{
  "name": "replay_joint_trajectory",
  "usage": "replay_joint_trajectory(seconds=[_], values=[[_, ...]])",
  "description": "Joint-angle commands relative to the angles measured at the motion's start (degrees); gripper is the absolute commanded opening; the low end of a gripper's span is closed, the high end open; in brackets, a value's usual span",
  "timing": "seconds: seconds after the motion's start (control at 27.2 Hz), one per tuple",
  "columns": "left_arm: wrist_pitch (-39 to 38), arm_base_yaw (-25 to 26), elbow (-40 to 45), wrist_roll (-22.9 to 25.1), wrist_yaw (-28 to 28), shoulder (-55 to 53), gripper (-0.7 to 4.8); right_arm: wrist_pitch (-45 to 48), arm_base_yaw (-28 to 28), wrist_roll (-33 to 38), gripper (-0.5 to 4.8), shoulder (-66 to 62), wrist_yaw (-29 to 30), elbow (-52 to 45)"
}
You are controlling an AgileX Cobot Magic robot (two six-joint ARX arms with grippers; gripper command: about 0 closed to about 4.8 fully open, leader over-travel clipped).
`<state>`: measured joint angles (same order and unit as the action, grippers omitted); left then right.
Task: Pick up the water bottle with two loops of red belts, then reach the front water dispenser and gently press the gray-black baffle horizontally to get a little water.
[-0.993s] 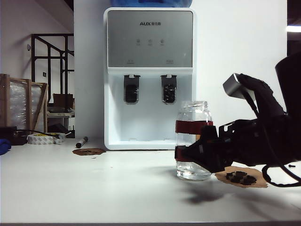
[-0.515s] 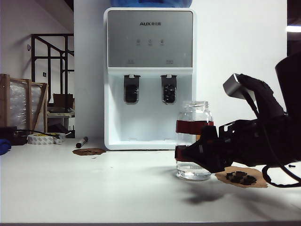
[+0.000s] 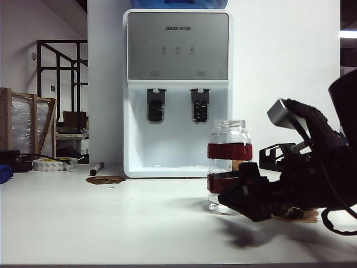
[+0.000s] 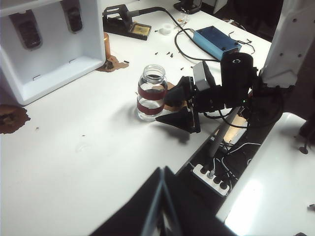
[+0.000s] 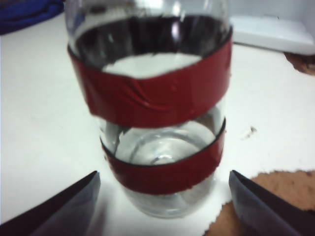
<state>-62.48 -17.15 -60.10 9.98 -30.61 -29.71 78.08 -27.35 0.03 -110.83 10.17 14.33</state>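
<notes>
The water bottle [image 3: 230, 151] is a clear glass jar with two dark-red bands, and it stands upright on the white table in front of the water dispenser [image 3: 177, 56]. My right gripper [image 3: 224, 194] is open and low at the jar's right. One finger is on each side of the lower band, with gaps showing in the right wrist view around the water bottle [image 5: 157, 98]. The gray-black baffle [image 3: 200, 106] hangs under the right tap, behind and above the jar. My left gripper [image 4: 160, 172] hovers shut over the table's near edge, far from the water bottle [image 4: 151, 93].
A brown pad with black bits [image 3: 298, 214] lies under the right arm. A brown coaster [image 3: 105, 180], a marker [image 3: 97, 168] and a tape roll [image 3: 53, 163] sit at the left. A copper cylinder [image 4: 106, 45] stands beside the dispenser. A power strip [image 4: 211, 177] lies past the table edge.
My right gripper has opened off the bottle and dipped lower, uncovering the lower red band. The bottle stays standing in the same spot.
</notes>
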Motion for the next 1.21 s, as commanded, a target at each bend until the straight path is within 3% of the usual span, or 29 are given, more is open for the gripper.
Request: replay_joint_trajectory(seconds=[0.04,0.15,0.55,0.77,0.81,0.85,0.92,0.99,1.21], values=[[0.4,0.1,-0.2,0.3,0.2,0.1,-0.01,1.2,-0.1,0.2,4.22,0.9,0.3,-0.3],[0.4,0.1,-0.2,0.3,0.3,0.1,-0.01,1.2,-0.1,0.2,4.72,1.4,0.3,-0.7],[9.8,0.1,4.9,0.3,15.7,0.1,-0.01,1.2,-0.1,0.2,4.71,6.3,-0.3,-4.8],[18.7,0.1,11.1,0.3,24.2,0.1,-0.01,1.2,-0.1,-0.3,4.44,12.6,-6.9,-8.5],[22.4,0.1,13.3,0.3,26.7,0.1,-0.02,1.2,-0.1,-1.4,3.56,15.4,-8.5,-10.0],[25.1,0.1,14.7,0.3,29.3,0.1,-0.01,1.2,-0.1,-2.8,1.98,17.7,-8.9,-11.1],[29.6,0.1,17.1,0.3,33.6,0.1,-0.02,1.2,-0.1,-5.3,0.17,20.8,-9.1,-12.3],[36.0,0.2,20.3,0.3,39.2,0.1,-0.01,1.1,-0.1,-6.3,-0.05,24.2,-9.2,-13.0],[48.8,0.2,26.1,0.3,46.3,0.1,-0.02,0.8,-0.1,-6.3,-0.05,31.6,-9.7,-14.1]])
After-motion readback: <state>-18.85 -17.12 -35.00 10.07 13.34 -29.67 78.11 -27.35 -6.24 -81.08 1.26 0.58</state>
